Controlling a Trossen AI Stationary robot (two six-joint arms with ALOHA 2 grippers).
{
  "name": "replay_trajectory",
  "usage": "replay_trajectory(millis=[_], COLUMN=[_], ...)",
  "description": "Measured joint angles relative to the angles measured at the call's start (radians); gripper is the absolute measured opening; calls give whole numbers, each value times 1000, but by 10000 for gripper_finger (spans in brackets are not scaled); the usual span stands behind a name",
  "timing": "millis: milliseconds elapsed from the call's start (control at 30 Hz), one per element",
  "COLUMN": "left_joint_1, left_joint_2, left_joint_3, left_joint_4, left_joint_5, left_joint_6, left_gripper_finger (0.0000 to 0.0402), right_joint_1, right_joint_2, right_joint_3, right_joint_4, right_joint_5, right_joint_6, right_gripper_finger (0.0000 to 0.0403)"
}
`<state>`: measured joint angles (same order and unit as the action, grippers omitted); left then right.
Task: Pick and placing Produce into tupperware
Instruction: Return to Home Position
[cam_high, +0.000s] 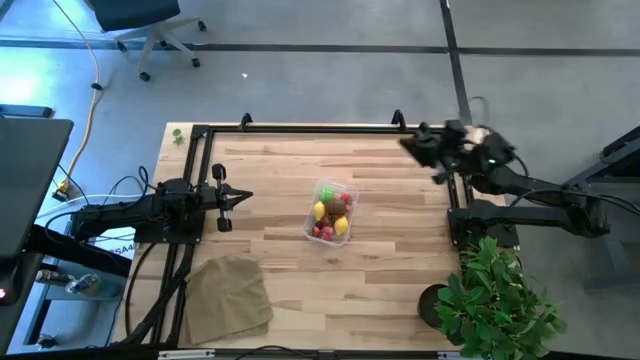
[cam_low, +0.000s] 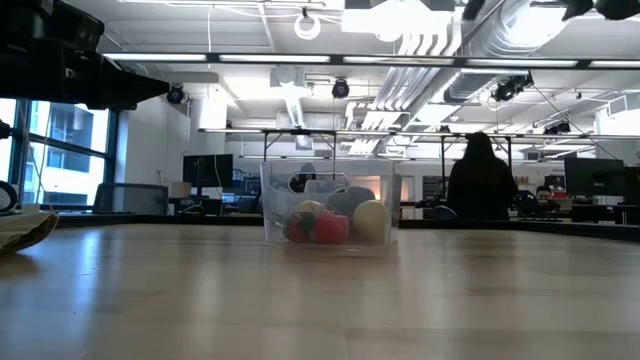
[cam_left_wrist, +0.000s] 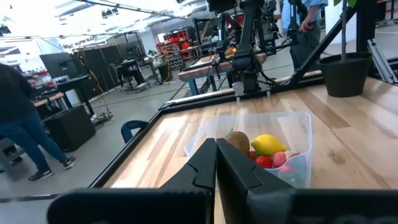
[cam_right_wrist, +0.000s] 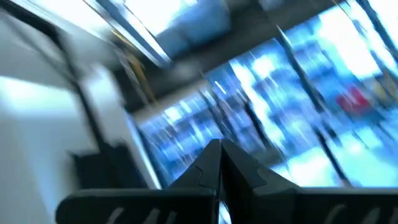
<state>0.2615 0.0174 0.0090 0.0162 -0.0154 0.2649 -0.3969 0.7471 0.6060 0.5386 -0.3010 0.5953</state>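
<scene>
The clear tupperware (cam_high: 331, 211) stands on the middle of the wooden table and holds the produce: a yellow lemon (cam_left_wrist: 268, 144), a brown kiwi (cam_left_wrist: 237, 142), red berries (cam_left_wrist: 264, 161) and a green ball (cam_high: 327, 193). My left gripper (cam_high: 248, 196) is shut and empty at the table's left, pointing level at the tub from a short way off. My right gripper (cam_high: 404, 141) is shut and empty, raised near the table's far right corner. In the low view the tupperware (cam_low: 330, 214) shows with a red and a yellow fruit inside.
A tan cloth (cam_high: 228, 296) lies at the table's near left corner. A leafy potted plant (cam_high: 492, 300) stands at the near right corner. A black frame (cam_high: 300, 128) runs along the table's far edge. People show in the room beyond the table.
</scene>
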Motion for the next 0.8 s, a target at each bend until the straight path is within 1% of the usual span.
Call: replay_trajectory(millis=[100,200,233,300,500,567,600,667,733,800], left_joint_1=[0,0,0,0,0,0,0,0,0,0], left_joint_2=[0,0,0,0,0,0,0,0,0,0], left_joint_3=[0,0,0,0,0,0,0,0,0,0], left_joint_4=[0,0,0,0,0,0,0,0,0,0], left_joint_5=[0,0,0,0,0,0,0,0,0,0], left_joint_6=[0,0,0,0,0,0,0,0,0,0], left_gripper_finger=[3,3,3,3,3,3,3,3,3,3], right_joint_1=[0,11,29,89,356,436,461,489,491,485], right_joint_2=[-3,-21,-29,-53,-81,-87,-97,-135,-192,-261], right_joint_3=[0,0,0,0,0,0,0,0,0,0], right_joint_4=[247,494,548,587,476,405,354,223,97,-11], right_joint_5=[-45,-74,-90,-111,-112,-93,-64,42,136,199], right_joint_6=[39,21,-3,-84,-354,-430,-463,-505,-509,-510], right_gripper_finger=[5,5,4,2,0,0,0,0,0,0])
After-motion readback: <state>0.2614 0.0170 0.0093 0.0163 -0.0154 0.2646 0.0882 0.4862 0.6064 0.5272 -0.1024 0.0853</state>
